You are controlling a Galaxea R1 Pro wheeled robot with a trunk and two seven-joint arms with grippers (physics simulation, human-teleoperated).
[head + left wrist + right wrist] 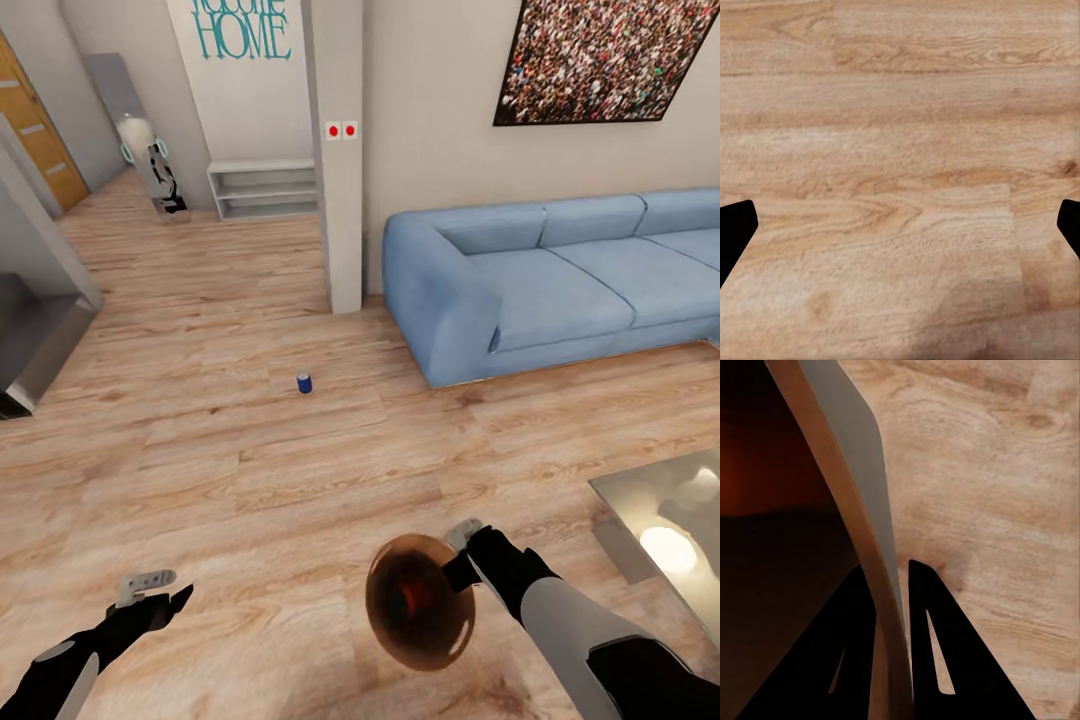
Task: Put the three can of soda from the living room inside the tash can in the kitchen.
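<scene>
A blue can of soda (304,382) stands upright on the wood floor, well ahead of both arms. The trash can (420,600) hangs low in front of me, its brown inside facing up. An orange-red shape (415,596) lies inside it, too blurred to name. My right gripper (462,560) is shut on the bin's rim at its far right side. In the right wrist view the two fingers (937,645) pinch the thin bin wall (859,487). My left gripper (155,590) hovers open over bare floor, holding nothing; its fingertips (735,232) sit far apart.
A blue sofa (560,280) stands at the right against the wall. A glass coffee table (665,540) is at the lower right. A white pillar (342,200) rises ahead, with a low shelf (262,190) behind it and a grey cabinet (35,330) at left.
</scene>
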